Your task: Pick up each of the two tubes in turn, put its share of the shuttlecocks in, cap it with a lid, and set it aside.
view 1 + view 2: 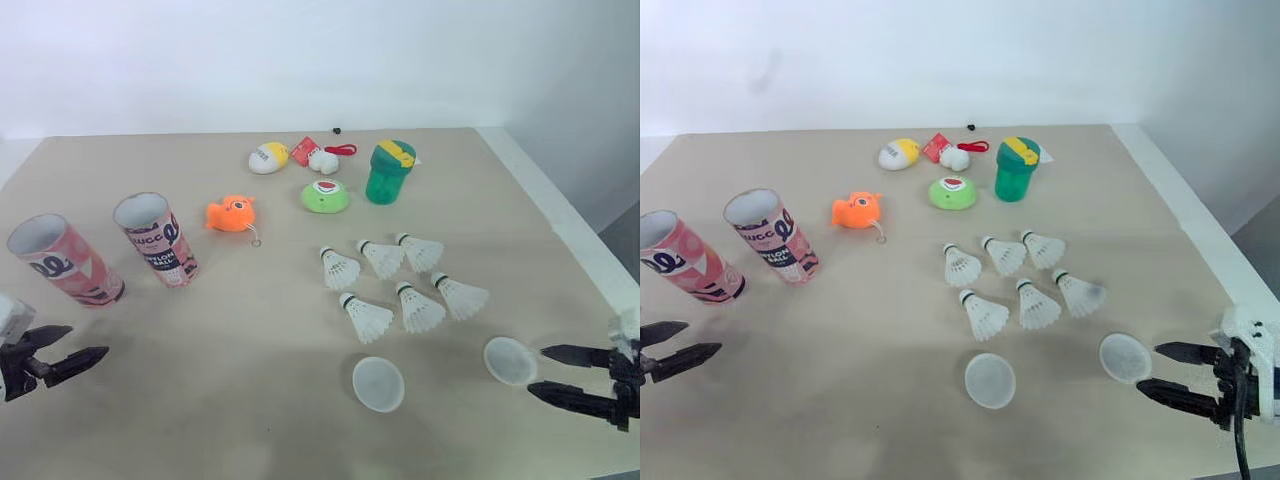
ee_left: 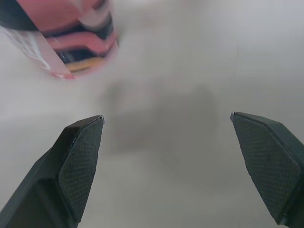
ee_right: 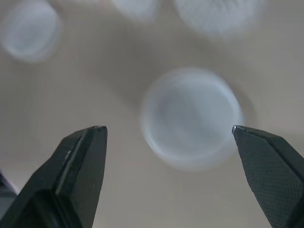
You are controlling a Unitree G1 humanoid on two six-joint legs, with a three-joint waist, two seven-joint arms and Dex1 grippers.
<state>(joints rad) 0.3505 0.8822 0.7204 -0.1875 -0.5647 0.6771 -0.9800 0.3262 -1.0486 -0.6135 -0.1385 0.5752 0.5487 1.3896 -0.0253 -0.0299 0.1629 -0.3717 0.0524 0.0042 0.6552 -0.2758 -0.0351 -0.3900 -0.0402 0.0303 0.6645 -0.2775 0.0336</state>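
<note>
So, the left tube and right tube, pink-printed, stand open-end up; both jaws gape wide, empty.

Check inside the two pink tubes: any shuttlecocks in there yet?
None visible. Left tube and right tube stand uncapped; their mouths show only pale inner wall. Lower insides are hidden. Six shuttlecocks lie on the table.

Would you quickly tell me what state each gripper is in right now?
Left gripper: open, holding nothing.
Right gripper: open, holding nothing.
</note>
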